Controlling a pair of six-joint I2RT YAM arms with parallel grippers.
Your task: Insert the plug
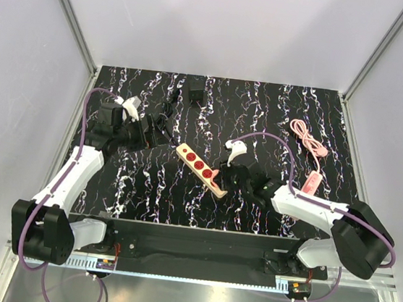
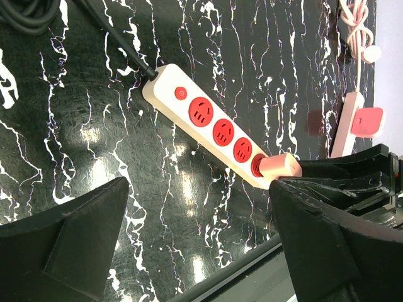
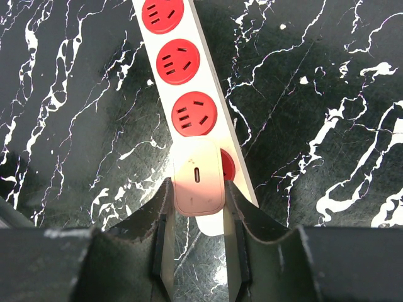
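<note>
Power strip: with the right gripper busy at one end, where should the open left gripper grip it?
Probably at the cord end of the power strip, by the red switch. Bring the left gripper from above, jaws across the narrow width: the strip lies flat and long, and the right gripper clamps the pink charger block at the opposite end.

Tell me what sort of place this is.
Probably a robotics lab test cell: plain white walls framed by metal posts, a black marbled table, and a left arm and right arm bolted at its near edge.
</note>
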